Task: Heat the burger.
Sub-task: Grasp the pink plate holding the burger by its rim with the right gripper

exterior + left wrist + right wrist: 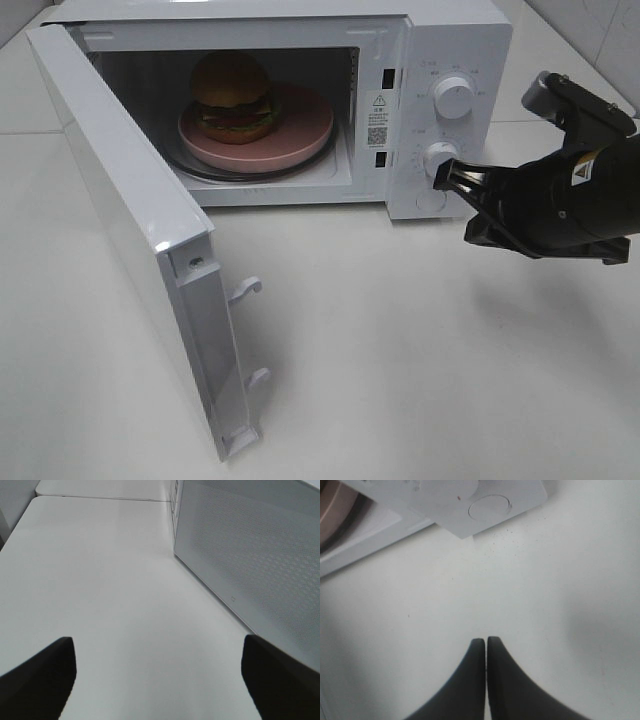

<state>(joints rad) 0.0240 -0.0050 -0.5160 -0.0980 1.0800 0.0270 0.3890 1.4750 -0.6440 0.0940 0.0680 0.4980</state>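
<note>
The burger (pixel 233 95), with a domed brown bun, sits on a pink plate (pixel 305 128) inside the white microwave (pixel 450 30). The microwave's door (pixel 130 230) stands wide open to the left. My right gripper (pixel 445 180) is shut and empty, with its tips just in front of the lower knob (pixel 438 157) on the control panel. In the right wrist view the shut gripper (pixel 486 641) hangs above the table, below the panel's round button (pixel 490 506). My left gripper (pixel 157 640) is open and empty over bare table. It is outside the exterior view.
An upper knob (pixel 455 97) sits above the lower one. The open door juts toward the table's front left, with two latch hooks (pixel 245 290) on its edge. A dotted white microwave panel (pixel 250 555) stands close beside the left gripper. The white table (pixel 420 350) surrounds everything.
</note>
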